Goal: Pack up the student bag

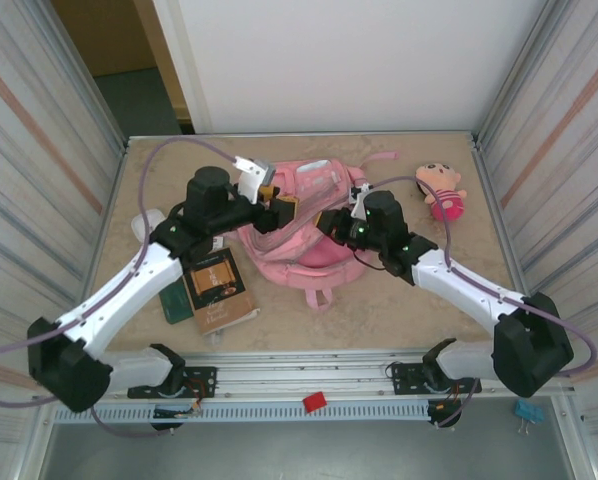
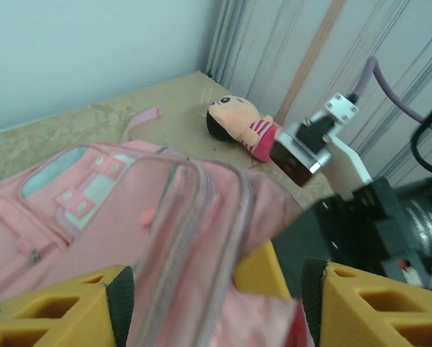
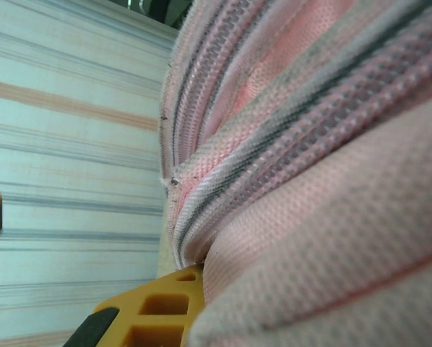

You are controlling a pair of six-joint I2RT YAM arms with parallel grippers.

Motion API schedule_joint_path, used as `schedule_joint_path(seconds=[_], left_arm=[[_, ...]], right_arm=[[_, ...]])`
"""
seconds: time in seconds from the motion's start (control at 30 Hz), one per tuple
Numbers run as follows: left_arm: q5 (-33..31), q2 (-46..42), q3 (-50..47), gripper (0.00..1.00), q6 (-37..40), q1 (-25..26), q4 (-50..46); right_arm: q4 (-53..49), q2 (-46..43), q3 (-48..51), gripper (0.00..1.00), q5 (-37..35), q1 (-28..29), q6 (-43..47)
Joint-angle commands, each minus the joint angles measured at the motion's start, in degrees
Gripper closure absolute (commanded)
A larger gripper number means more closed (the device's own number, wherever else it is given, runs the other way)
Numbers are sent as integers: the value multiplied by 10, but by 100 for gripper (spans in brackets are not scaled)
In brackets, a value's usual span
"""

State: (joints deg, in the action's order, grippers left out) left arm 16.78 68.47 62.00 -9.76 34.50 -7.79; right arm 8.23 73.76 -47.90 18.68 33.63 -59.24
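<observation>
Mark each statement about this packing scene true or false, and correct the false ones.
1. The doll lies on the table, apart from the backpack. True.
2. The book is inside the backpack. False: it lies on the table, outside the backpack.
3. The right gripper is shut on the backpack's fabric. True.
4. The left gripper is shut tight. False: its fingers stand apart, with backpack fabric between them.
</observation>
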Motion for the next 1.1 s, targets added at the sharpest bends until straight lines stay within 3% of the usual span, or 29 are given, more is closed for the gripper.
schedule_joint_path(seconds=[0.0,0.1,0.23,0.37,0.63,0.93,1.07], left_arm=[[-94,-40,-21,35,-119,15,-102],[-91,-79,-54,35,-176,19,-128],[-103,-131,-124,35,-186,47,-94],[-71,-151,-168,36,-200,68,-62],[-54,-137,-238,35,-180,114,20],[-127,-105,-245,34,-169,119,4],[-128,-91,-257,40,-147,118,42]], right_arm=[[33,2,-46,100,6,-11,31],[36,-1,-41,100,-12,-7,47],[76,6,-22,100,-4,0,40],[67,3,-34,100,-3,8,49],[29,-17,-46,100,-25,21,75],[41,-5,-56,100,-4,30,68],[50,2,-61,100,5,36,65]])
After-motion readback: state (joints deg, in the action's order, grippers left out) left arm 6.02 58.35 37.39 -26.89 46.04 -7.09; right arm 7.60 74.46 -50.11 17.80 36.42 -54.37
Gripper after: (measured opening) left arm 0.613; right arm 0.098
